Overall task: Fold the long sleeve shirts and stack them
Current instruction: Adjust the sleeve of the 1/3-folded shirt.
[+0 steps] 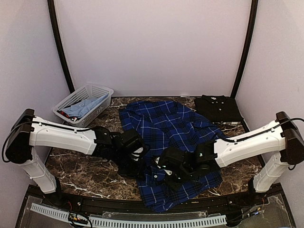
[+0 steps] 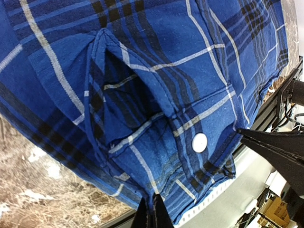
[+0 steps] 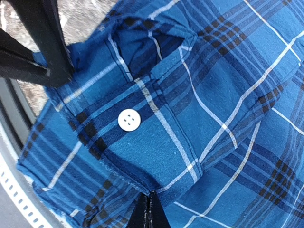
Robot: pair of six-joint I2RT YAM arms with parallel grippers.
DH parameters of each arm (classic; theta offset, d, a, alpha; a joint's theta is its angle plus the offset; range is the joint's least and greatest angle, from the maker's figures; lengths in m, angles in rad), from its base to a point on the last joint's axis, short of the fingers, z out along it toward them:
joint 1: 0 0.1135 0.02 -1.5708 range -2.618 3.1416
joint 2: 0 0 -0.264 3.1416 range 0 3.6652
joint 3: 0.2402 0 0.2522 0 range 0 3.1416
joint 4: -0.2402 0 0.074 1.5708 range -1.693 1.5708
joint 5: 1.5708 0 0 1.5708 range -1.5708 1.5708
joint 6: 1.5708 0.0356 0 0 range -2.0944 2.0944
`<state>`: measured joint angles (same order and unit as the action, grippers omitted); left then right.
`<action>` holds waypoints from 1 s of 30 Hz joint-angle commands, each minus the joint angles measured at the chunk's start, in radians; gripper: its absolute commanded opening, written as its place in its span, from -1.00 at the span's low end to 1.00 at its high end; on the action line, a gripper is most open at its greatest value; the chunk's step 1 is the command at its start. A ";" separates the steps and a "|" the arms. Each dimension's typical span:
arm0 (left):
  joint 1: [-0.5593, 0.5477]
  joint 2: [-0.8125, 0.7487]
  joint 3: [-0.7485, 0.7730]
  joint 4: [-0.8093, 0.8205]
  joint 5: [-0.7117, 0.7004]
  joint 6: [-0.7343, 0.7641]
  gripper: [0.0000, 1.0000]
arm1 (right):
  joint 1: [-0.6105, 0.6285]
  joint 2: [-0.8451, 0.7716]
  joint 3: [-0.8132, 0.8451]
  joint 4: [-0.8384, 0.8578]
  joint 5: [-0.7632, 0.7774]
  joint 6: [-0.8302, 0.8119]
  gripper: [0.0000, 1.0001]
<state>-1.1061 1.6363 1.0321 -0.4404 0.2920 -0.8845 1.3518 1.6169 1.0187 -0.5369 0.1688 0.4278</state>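
Note:
The blue plaid shirt (image 1: 166,126) lies spread over the middle of the table, its near part bunched between the two arms. Folded flat at the back right is the black shirt (image 1: 218,108). My left gripper (image 1: 141,159) is shut on plaid cloth; in the left wrist view its fingertips (image 2: 153,198) pinch the fabric just below a cuff with a white button (image 2: 199,142). My right gripper (image 1: 164,170) sits close beside it, also shut on the plaid shirt; the right wrist view shows it (image 3: 149,194) gripping the cuff's edge below a white button (image 3: 128,119).
A white lattice basket (image 1: 101,90) stands at the back left with light blue cloth inside. The table top is dark marble (image 1: 85,173). A white slotted rail (image 1: 142,222) runs along the near edge. The two grippers are nearly touching each other.

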 commanded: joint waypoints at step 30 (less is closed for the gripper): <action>-0.072 -0.083 0.045 -0.139 -0.077 -0.047 -0.13 | 0.034 -0.185 -0.095 0.024 -0.062 0.073 -0.40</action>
<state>-1.1820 1.6341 1.0328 -0.4847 0.2787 -0.9543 1.3869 1.4990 0.8738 -0.4873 0.0711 0.5110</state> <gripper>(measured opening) 0.342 0.259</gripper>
